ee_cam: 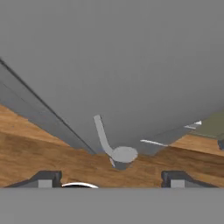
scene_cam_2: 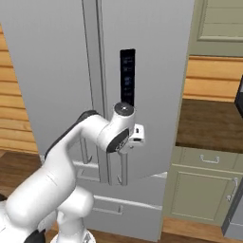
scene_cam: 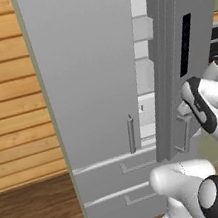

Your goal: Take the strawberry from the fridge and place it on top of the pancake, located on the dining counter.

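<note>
The tall light grey fridge (scene_cam: 89, 74) has its left door shut, and its right door (scene_cam: 178, 58) is swung partly out. Pale shelves (scene_cam: 144, 74) show in the gap between the doors. My gripper (scene_cam_2: 136, 135) sits at the front of the right door, just above its vertical bar handle (scene_cam_2: 123, 166). In the hand view the two fingertips (ee_cam: 43, 178) stand wide apart, so the gripper (ee_cam: 110, 179) is open with nothing between them. The handle (ee_cam: 107, 142) lies just ahead. The strawberry, the pancake and the dining counter are out of view.
Two fridge drawers (scene_cam: 117, 173) sit below the doors. A dark wall counter (scene_cam_2: 209, 118) over green cabinets (scene_cam_2: 199, 190) stands right of the fridge, with an upper cabinet (scene_cam_2: 218, 23) above. A wood plank wall (scene_cam: 7, 98) and the wooden floor (scene_cam: 38, 215) lie to the left.
</note>
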